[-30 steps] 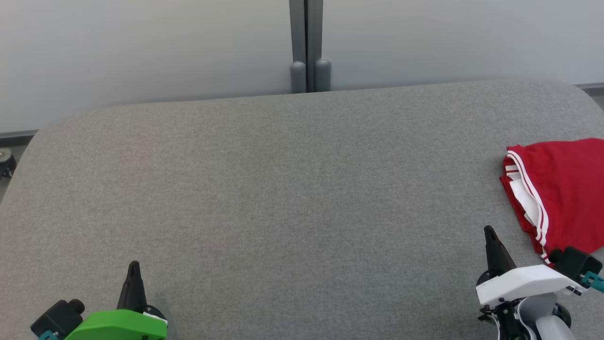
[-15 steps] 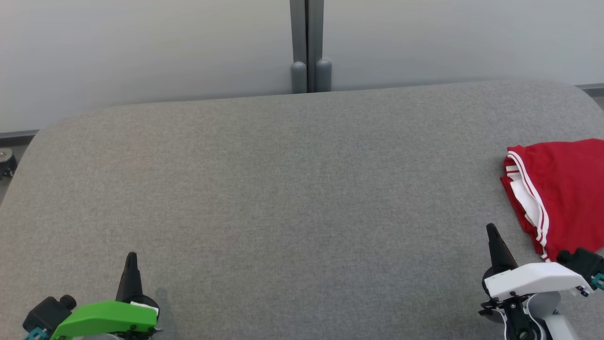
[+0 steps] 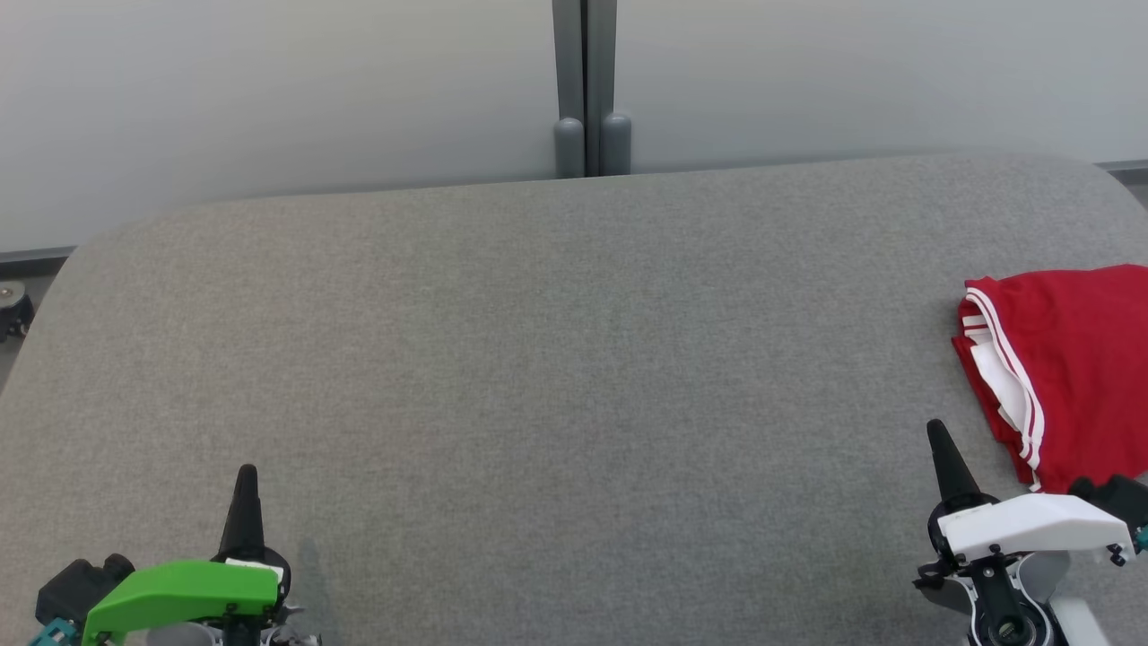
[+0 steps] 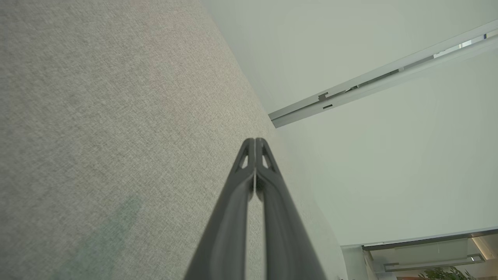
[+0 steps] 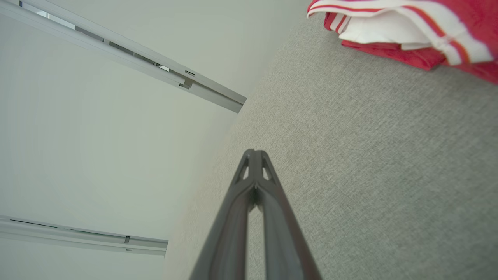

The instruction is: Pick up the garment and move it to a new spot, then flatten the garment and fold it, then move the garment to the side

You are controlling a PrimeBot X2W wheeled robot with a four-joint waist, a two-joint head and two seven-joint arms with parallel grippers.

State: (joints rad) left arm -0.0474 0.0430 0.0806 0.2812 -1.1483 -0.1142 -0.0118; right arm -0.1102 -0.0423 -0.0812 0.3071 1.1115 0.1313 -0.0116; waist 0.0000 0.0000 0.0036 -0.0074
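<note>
The garment (image 3: 1067, 368) is red with white stripes and lies folded at the right edge of the grey table (image 3: 556, 359); the right wrist view catches its striped edge (image 5: 404, 31) at the top right. My right gripper (image 3: 934, 431) is shut and empty, just left of and nearer than the garment, not touching it. In its wrist view the two fingers (image 5: 255, 153) meet at the tips. At the lower left my left gripper (image 3: 246, 474) is shut with nothing in it, far from the garment; its tips (image 4: 255, 140) are pressed together over bare cloth.
Grey fabric covers the table, whose far edge and corners are rounded. A pale wall with a grey post (image 3: 590, 90) stands behind it. A small caster (image 3: 11, 305) shows on the floor at the far left.
Both grippers have risen slightly near the lower edge of the head view and turned a little. The garment lies where it was.
</note>
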